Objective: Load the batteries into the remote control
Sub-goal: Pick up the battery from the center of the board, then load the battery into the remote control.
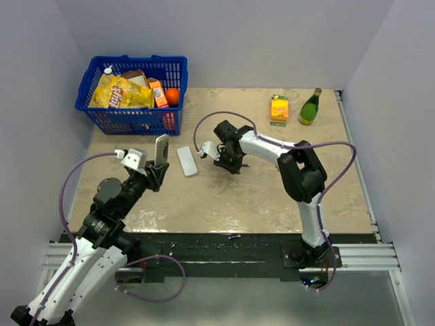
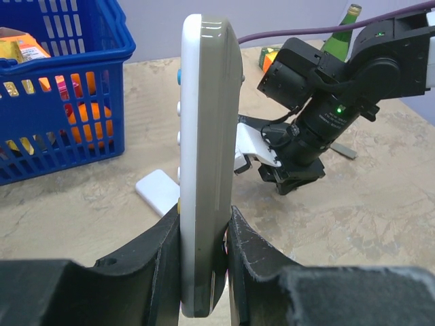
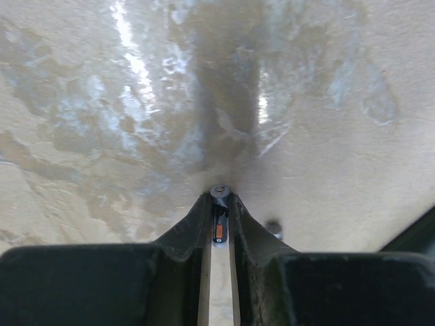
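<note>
Nearest the left wrist lens, found the left tool (image 2: 204, 217) clamped on the remote (image 2: 207, 122), gripping its lower part from both sides. Noted the remote held upright and on edge, button face turned toward the blue basket (image 1: 136, 60). Placed this pair, from the top view, over the left side of the bench (image 1: 272, 197). Found a white flat piece (image 1: 187, 161) lying on the bench just beside the remote, between the two tools.

Saw the right tool (image 3: 219, 205) closed on a battery (image 3: 219, 193), gripped lengthwise between the fingertips with its silvery end poking out toward the bench. Could not tell whether that end touched the surface. Spotted a small grey lump (image 3: 273, 228) just beside one finger, too blurred to name.

Logged a green bottle (image 1: 310, 106) and an orange box (image 1: 279, 109) near the far right edge, well apart from both tools. Recorded a yellow crisp bag (image 1: 122, 92) and an orange (image 1: 172, 96) inside the basket.
</note>
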